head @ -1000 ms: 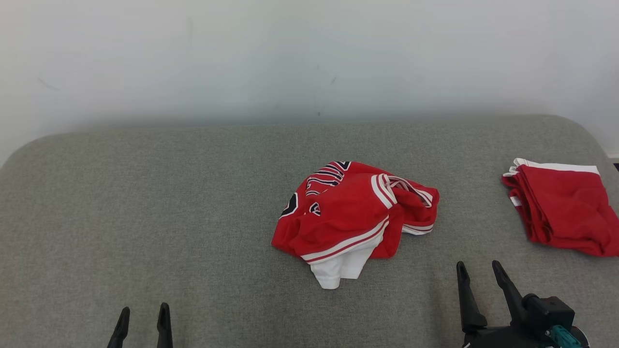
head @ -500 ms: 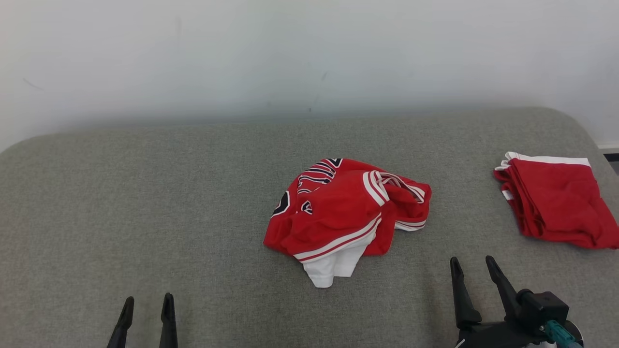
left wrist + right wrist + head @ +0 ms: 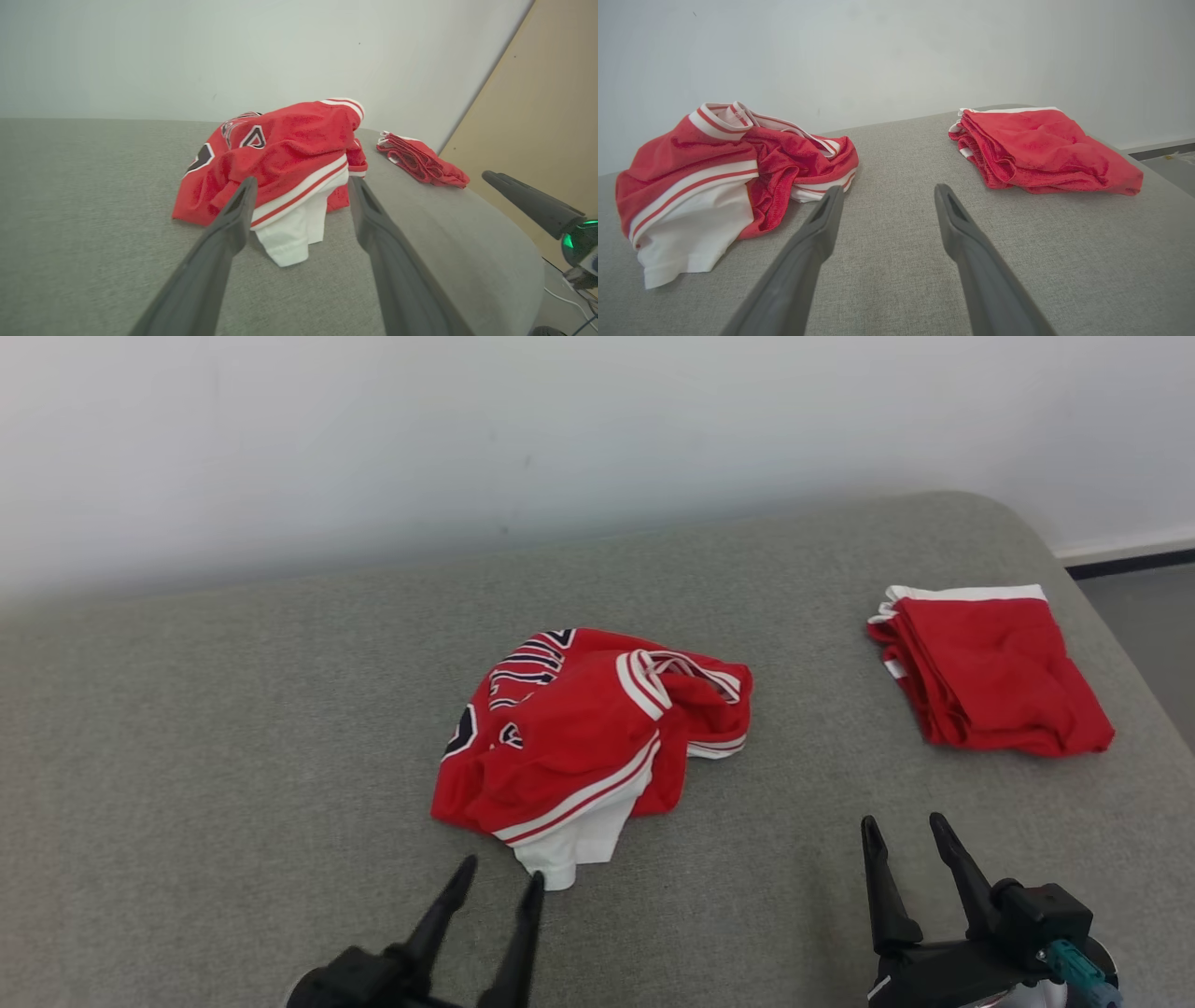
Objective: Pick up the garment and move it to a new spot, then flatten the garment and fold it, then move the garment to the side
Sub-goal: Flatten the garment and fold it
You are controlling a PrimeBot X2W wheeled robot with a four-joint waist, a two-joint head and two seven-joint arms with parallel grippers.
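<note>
Left tool (image 3: 501, 870): jaws wide open, empty. Right tool (image 3: 902, 820): same, wide open and empty.

Jersey (image 3: 569, 728) lies crumpled on the cushion (image 3: 233, 728), just ahead of the left tool's tips. Its white flap (image 3: 571, 849) is the nearest part, just beside the tool's right finger; can't tell if they touch. From the right tool it's ahead and off to the left, near but apart. Folded pile (image 3: 990, 672) sits ahead-right of the right tool, well apart from the jersey. Leave it alone.

Looks like the first pick, nothing lifted yet.

To do it well:
- Don't pinch the white flap alone. A single layer likely just drags the heap.
- Reach past it and straddle the striped hem fold.
- Go low to the cushion and close fully on a thick bunch. The fabric looks slippery.
- Lift straight up until it clears before carrying.
- Right tool could take the collar side if the jersey hangs long.
</note>
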